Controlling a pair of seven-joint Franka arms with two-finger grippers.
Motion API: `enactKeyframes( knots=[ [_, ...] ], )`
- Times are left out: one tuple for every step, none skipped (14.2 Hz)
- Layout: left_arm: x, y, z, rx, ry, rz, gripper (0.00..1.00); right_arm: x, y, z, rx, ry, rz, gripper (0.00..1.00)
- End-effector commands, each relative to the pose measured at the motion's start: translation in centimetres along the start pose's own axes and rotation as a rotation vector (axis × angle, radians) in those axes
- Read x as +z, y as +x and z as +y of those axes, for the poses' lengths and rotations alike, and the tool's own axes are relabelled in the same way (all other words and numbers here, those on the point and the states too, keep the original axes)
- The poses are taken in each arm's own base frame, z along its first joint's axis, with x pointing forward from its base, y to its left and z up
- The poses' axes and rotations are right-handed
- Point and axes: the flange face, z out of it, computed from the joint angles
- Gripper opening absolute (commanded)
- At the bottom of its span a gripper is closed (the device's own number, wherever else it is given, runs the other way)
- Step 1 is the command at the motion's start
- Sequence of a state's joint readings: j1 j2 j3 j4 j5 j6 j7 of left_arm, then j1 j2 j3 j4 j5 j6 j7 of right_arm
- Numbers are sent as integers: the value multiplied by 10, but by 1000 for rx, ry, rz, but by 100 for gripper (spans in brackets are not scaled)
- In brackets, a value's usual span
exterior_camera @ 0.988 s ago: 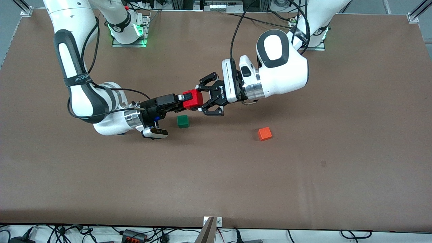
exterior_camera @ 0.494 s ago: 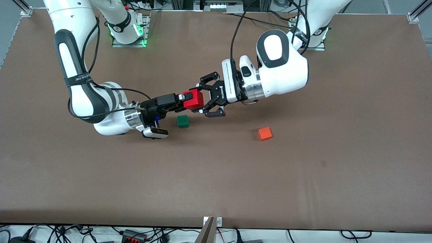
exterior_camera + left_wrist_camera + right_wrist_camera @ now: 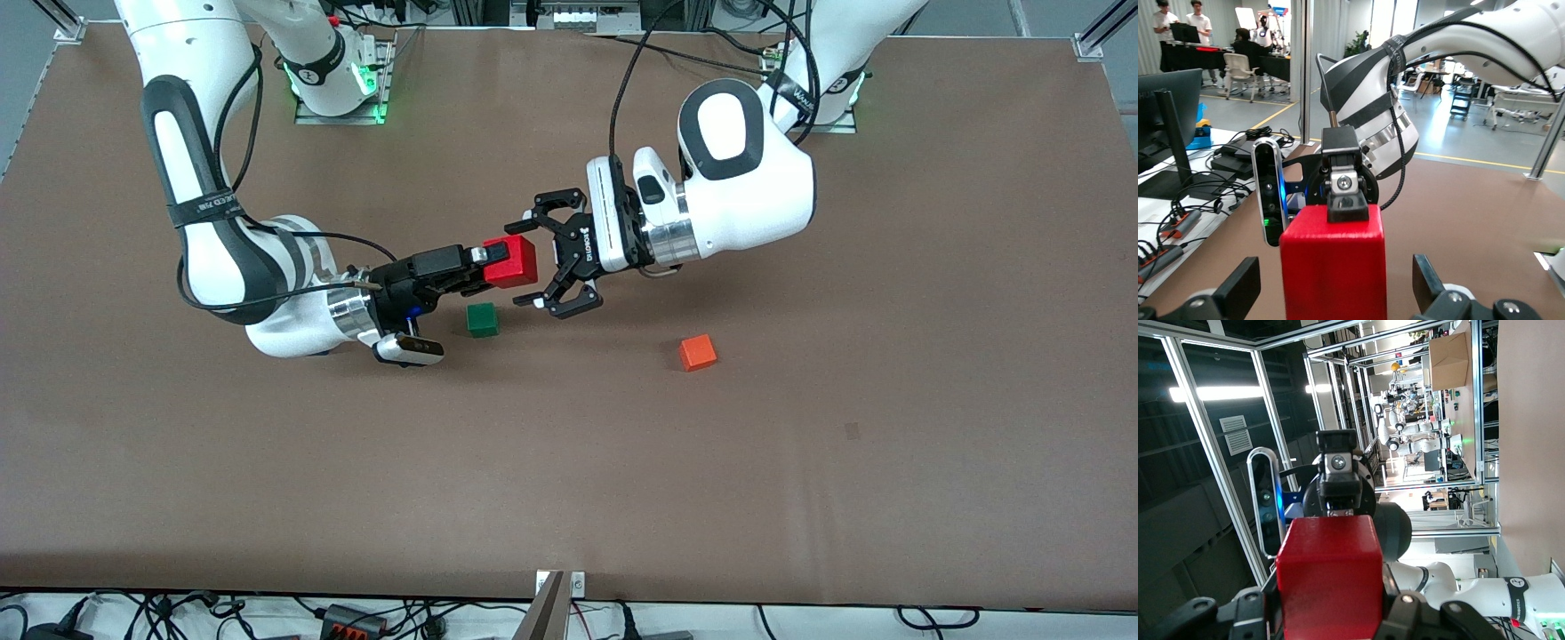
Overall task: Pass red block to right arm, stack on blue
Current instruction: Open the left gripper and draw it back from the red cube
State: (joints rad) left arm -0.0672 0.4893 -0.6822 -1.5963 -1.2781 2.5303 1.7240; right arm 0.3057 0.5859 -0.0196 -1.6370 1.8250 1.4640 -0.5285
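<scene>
1. Nearest the front camera we see the orange block (image 3: 698, 353) on the table (image 3: 569, 498), toward the left arm's end.
2. The green block (image 3: 482, 319) sits slightly farther off, well apart from the orange one, under the handoff spot.
3. We have the red block (image 3: 511, 261) up in the air over the table, just above the green block.
4. The right gripper (image 3: 484, 262) is clamped on the red block; the right wrist view shows the block (image 3: 1328, 577) filling the gap.
5. The left gripper (image 3: 526, 260) has its fingers spread wide either side of the red block (image 3: 1333, 263), not touching it.
6. We can't make out the blue block.
</scene>
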Motion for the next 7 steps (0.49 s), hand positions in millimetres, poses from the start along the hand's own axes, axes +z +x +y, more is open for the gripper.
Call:
enactKeyframes(
  knots=[
    [-43, 1, -21, 15, -103, 55, 100, -2, 5, -8, -20, -23, -12, 0],
    [-56, 0, -27, 34, -126, 40, 100, -2, 8, -17, -36, -50, -29, 0],
    [-65, 0, -30, 52, -141, 22, 100, -7, 11, -27, -51, -100, -39, 0],
    [-73, -3, -33, 55, -174, -3, 100, -15, 14, -41, -49, -172, -52, 0],
    [-83, -7, -37, 45, -206, -47, 100, -20, 16, -51, -45, -235, -69, 0],
    [-91, -9, -40, 39, -225, -105, 100, -32, 17, -55, -42, -289, -71, 0],
    [-97, -14, -42, 29, -243, -190, 100, -45, 16, -53, -40, -359, -79, 0]
  ],
)
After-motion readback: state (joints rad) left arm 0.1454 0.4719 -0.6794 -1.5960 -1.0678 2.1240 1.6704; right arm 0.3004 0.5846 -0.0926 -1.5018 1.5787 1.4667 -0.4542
